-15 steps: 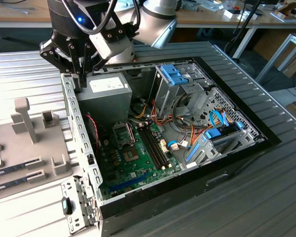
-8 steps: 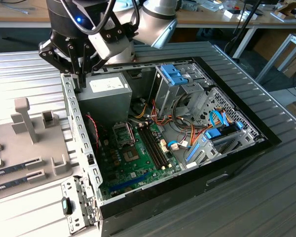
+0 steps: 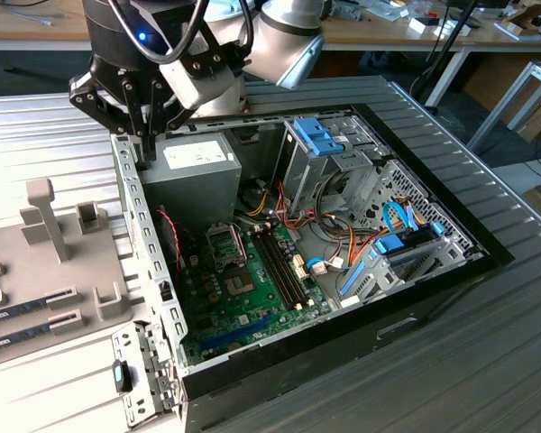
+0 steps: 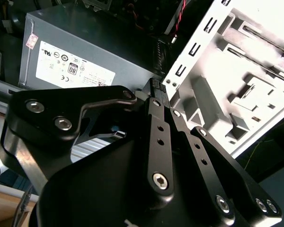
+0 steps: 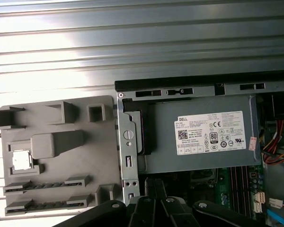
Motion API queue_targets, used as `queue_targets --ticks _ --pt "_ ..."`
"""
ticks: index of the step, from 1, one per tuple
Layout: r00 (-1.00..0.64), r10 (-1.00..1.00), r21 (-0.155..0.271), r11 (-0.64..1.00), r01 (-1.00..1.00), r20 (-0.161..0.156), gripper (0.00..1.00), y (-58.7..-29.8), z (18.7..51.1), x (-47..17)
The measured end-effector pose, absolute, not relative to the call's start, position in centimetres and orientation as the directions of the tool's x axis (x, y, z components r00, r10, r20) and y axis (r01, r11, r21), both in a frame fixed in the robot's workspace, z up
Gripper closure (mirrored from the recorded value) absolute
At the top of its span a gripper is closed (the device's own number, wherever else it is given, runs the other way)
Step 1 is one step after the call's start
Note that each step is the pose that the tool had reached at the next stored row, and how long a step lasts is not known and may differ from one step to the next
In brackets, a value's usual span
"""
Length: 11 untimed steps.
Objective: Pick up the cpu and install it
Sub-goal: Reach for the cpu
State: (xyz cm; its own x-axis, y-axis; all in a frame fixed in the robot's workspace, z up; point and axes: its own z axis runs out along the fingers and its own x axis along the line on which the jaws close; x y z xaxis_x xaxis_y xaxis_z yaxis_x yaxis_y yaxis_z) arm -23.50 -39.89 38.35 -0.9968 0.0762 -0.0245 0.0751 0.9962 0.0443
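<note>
Over the power supply (image 3: pixel 197 173), at its corner beside the case wall (image 3: pixel 145 236): tool (image 3: pixel 147 144), fingers closed together and gripping nothing.

Edges: the wall's perforated rim stands just beside the tool tips. Open ribbed surface (image 3: pixel 433 361) lies beyond the case on every side.

Across the case wall from the power supply: grey tray (image 5: pixel 61 165), a little apart from the wall's outer face. The cpu (image 5: pixel 20 161) lies flat in a square pocket near the tray edge farthest from the power supply, well apart from the tool.

Beside the power supply, inside the case: motherboard (image 3: pixel 243 289) with black socket frame (image 3: pixel 224 242).

Obscured: in the second wrist view the tool's black linkage covers part of the wall. Whether the socket is open cannot be told.
</note>
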Motion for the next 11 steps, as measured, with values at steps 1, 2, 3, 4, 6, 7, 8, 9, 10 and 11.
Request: queue_targets --ticks 1,2,3,4,6,7,8,9,10,11 --pt "-0.997 0.076 0.044 0.996 0.075 -0.024 0.89 -39.89 38.35 -23.54" --pt "-0.997 0.076 0.044 0.996 0.075 -0.024 0.89 -39.89 38.34 -23.56" --pt "-0.997 0.076 0.044 0.996 0.075 -0.024 0.89 -39.90 38.34 -23.58" --pt "-0.997 0.076 0.044 0.996 0.075 -0.024 0.89 -39.89 38.34 -23.59" --pt "-0.997 0.076 0.044 0.996 0.075 -0.025 0.89 -39.89 38.33 -23.62" --pt "-0.997 0.076 0.044 0.996 0.075 -0.024 0.89 -39.89 38.33 -23.65" --pt "-0.997 0.076 0.044 0.996 0.075 -0.024 0.89 -39.89 38.33 -23.67" --pt "-0.997 0.076 0.044 0.996 0.075 -0.024 0.89 -39.89 38.32 -23.69" --pt "-0.997 0.076 0.044 0.996 0.075 -0.024 0.89 -39.89 38.32 -23.73" --pt "-0.997 0.076 0.044 0.996 0.075 -0.024 0.89 -39.89 38.31 -23.75"
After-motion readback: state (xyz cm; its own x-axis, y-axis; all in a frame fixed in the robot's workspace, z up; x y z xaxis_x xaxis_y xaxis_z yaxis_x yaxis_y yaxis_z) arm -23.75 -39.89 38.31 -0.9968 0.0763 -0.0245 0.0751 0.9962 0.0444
